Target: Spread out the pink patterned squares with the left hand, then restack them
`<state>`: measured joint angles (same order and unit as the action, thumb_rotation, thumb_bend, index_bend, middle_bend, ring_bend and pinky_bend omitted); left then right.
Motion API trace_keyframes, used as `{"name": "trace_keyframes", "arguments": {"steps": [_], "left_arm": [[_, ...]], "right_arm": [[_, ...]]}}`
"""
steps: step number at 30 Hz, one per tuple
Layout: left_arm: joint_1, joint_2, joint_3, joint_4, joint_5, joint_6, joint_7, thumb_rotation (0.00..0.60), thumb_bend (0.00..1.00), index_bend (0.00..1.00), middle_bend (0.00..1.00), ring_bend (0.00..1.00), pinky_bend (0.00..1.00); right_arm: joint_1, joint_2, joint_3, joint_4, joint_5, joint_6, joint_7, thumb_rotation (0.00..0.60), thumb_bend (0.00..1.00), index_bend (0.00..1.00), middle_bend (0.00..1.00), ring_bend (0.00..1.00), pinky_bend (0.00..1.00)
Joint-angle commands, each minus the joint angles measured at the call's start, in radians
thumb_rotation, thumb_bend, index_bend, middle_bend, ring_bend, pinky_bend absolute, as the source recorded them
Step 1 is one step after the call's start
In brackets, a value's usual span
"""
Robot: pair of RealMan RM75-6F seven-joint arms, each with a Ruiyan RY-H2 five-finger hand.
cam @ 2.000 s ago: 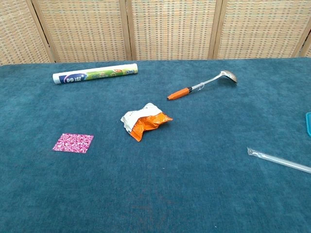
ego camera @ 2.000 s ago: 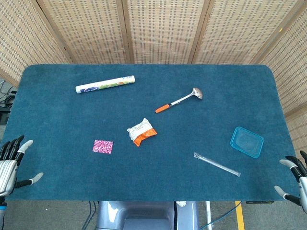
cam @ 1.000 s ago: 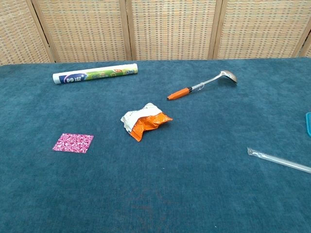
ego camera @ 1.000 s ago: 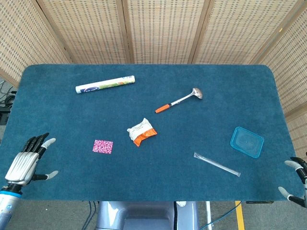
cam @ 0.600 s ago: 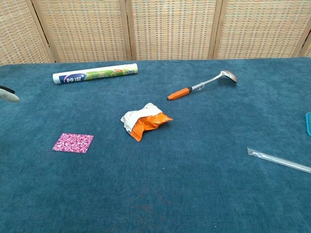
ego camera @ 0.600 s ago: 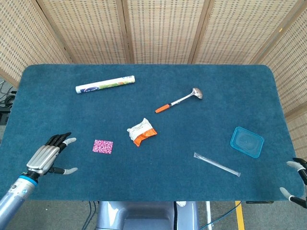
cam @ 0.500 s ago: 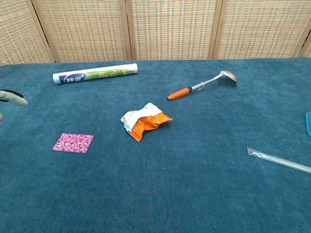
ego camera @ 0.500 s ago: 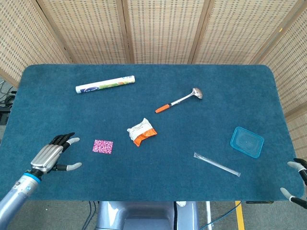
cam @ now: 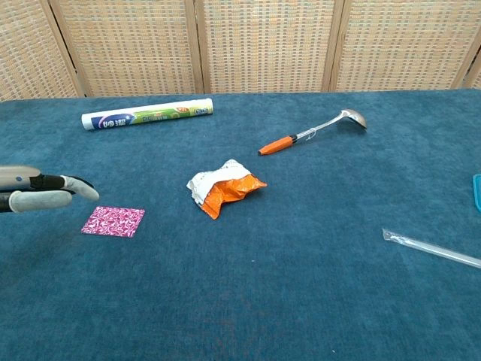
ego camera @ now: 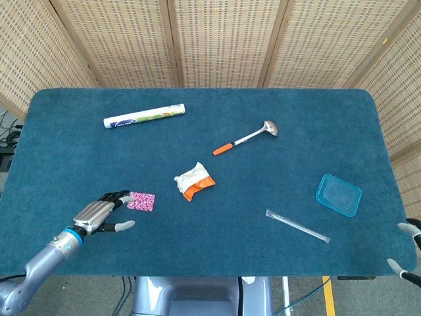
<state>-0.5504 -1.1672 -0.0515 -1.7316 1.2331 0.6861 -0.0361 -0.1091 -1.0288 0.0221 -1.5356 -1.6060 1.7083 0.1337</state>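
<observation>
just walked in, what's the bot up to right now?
The left hand is open, fingers apart, reaching over the blue table with its fingertips right at the left edge of the pink patterned squares. Whether they touch is not clear. The squares lie in one neat stack, not yet spread. The right hand sits idle at the table's near right corner, holding nothing. The crumpled snack wrapper, ladle, roll and blue lid are untouched.

bare blue cloth lies all round the pink patterned squares (ego camera: 141, 201), except at their left edge, where the left hand (ego camera: 100, 212) reaches. the nearest obstacle, a crumpled snack wrapper (ego camera: 194, 180), sits apart to the right.
</observation>
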Motion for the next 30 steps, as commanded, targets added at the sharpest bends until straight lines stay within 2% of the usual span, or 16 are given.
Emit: {"name": "trace_keyframes", "arguments": {"steps": [1, 15, 30], "left_arm": [[-0.027, -0.032, 0.004, 0.011, -0.016, -0.02, 0.02, 0.04, 0.0, 0.12, 0.0, 0.0, 0.0], [-0.096, -0.135, 0.026, 0.063, -0.105, -0.071, 0.072, 0.04, 0.0, 0.12, 0.0, 0.0, 0.0], [-0.134, -0.179, 0.031, 0.115, -0.197, -0.038, 0.128, 0.041, 0.0, 0.12, 0.0, 0.0, 0.0]], "right_arm": [[0.001, 0.001, 0.001, -0.001, 0.001, -0.002, -0.002, 0.6, 0.0, 0.3, 0.26, 0.0, 0.0], [0.002, 0.004, 0.004, -0.005, 0.011, -0.011, -0.006, 0.6, 0.0, 0.3, 0.26, 0.0, 0.0], [-0.007, 0.006, 0.004, 0.001, 0.018, -0.006, 0.003, 0.6, 0.01, 0.3, 0.26, 0.0, 0.0]]}}
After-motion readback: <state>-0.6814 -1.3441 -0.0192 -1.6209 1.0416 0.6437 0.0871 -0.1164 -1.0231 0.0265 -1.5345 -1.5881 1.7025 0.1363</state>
